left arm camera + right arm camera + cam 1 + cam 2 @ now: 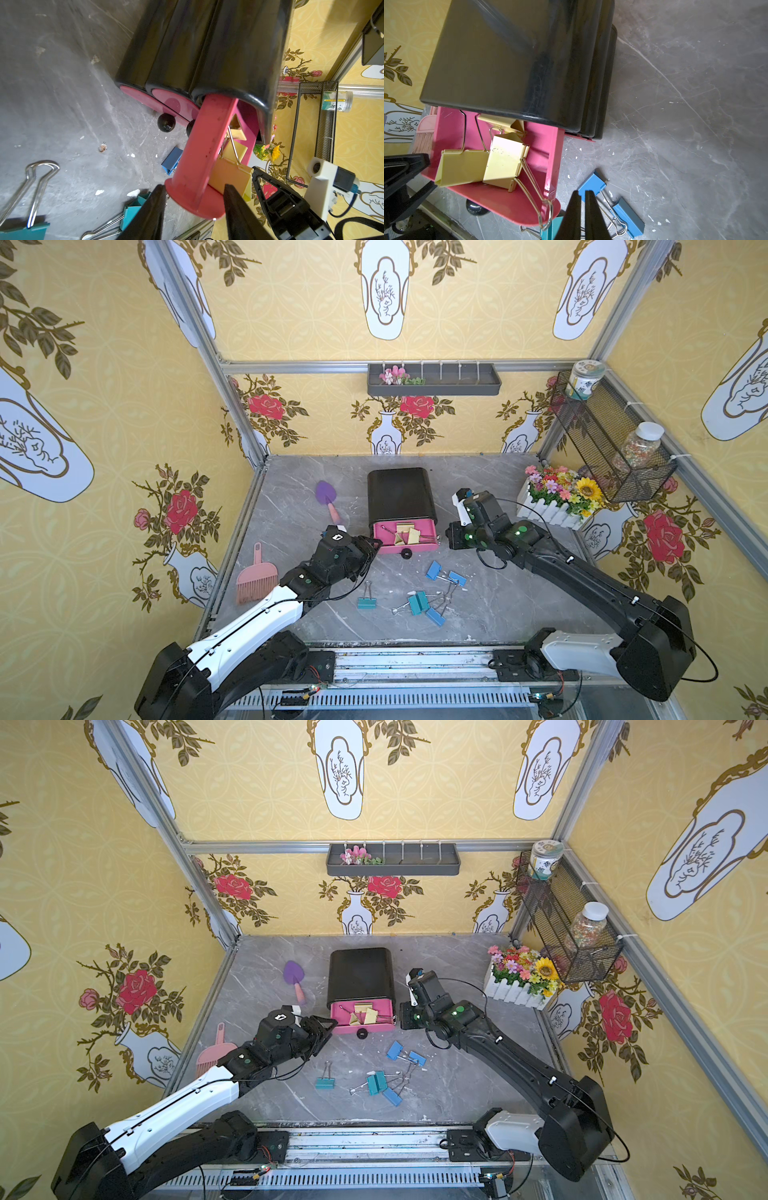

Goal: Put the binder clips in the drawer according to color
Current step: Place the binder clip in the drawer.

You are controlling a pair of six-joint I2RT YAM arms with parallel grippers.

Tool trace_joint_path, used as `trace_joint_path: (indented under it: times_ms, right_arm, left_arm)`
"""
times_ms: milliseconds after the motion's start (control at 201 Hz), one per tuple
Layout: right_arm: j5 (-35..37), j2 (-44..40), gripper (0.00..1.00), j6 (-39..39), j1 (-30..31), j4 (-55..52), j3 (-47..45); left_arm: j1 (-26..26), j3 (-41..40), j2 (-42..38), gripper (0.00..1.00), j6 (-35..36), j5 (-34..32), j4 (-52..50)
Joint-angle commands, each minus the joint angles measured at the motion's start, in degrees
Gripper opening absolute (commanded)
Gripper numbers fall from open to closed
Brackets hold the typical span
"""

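Top view: trowel (326,493), brush (254,583) left of drawer (401,493); L pincer (377,544) half-wide astride drawer corner; R pincer (449,537) tight, empty.

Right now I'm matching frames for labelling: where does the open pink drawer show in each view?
Top view: open pink drawer, mid-table.
Top view: drawer, mid-table too.
Left wrist: drawer jutting toward the camera.
Right wrist: drawer sticking out of the black cabinet.
Shared landmark: yellow clips inside it.

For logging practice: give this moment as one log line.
drawer open, three yellow clips inside; teal clips, blue clips on table; left tool open; right tool shut, empty
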Motion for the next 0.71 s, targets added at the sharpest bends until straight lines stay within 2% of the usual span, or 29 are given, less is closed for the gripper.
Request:
trace_joint_path:
  times_ms: [0, 403, 702]
  right_arm:
    - [-1.7, 0.0, 0.11, 0.6, 0.1, 1.2, -0.4]
    - [-6.8, 1.3, 0.11, 1.0, 1.1, 2.9, 1.0]
    - [-6.8, 5.4, 0.11, 1.2, 4.2, 4.9, 4.4]
  left_arm:
    - [0.0, 0.2, 0.2, 0.51, 0.9, -0.1, 0.9]
    - [0.0, 0.4, 0.6, 0.51, 0.9, -0.1, 0.9]
    - [0.0, 0.3, 0.6, 0.51, 0.8, -0.1, 1.1]
